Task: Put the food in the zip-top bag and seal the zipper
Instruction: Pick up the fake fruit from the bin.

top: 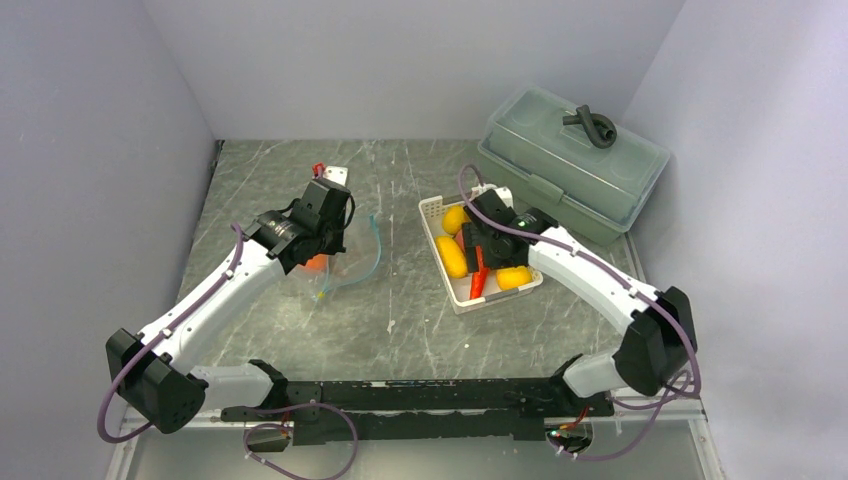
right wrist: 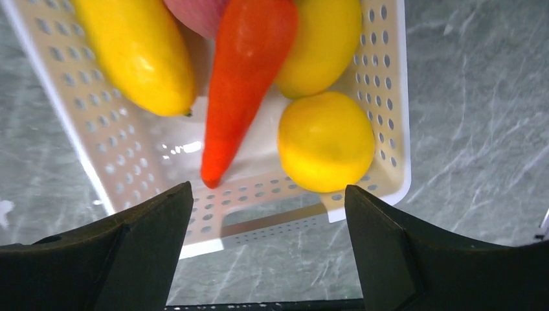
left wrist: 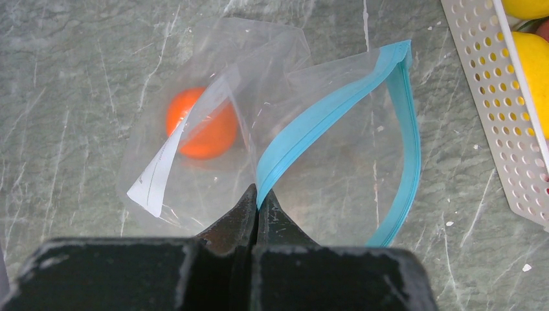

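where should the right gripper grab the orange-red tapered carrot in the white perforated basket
Come straight down on the orange-red tapered carrot, closing across its narrower half just above the tip. There the bare floor of the white perforated basket shows on both sides; further up, yellow toy fruits crowd it.
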You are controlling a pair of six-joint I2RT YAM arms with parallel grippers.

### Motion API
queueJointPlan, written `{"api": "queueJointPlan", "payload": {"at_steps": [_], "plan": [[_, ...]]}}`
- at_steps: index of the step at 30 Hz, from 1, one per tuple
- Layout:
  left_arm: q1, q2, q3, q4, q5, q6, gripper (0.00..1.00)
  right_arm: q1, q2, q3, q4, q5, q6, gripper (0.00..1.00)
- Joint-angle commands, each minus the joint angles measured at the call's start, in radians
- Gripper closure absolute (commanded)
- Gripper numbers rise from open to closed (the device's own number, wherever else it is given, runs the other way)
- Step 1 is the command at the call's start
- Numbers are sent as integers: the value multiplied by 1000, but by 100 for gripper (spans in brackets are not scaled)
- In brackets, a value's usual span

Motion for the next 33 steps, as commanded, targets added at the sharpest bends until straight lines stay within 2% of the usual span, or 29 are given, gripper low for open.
{"api": "queueJointPlan", "payload": {"at_steps": [1,26,30,33], "plan": [[3,-7,-2,20,9,-6,100,-21,42,-26,-35,46,35,9],[4,-10,0,19,11,-1,100,-111,219,-107,78,106,32,10],[4,-13,-1,20,9,-2,100,-113,221,-121,76,131,42,18],[4,-15,-2,19,9,-2,100,-113,210,-119,69,149,46,30]]}}
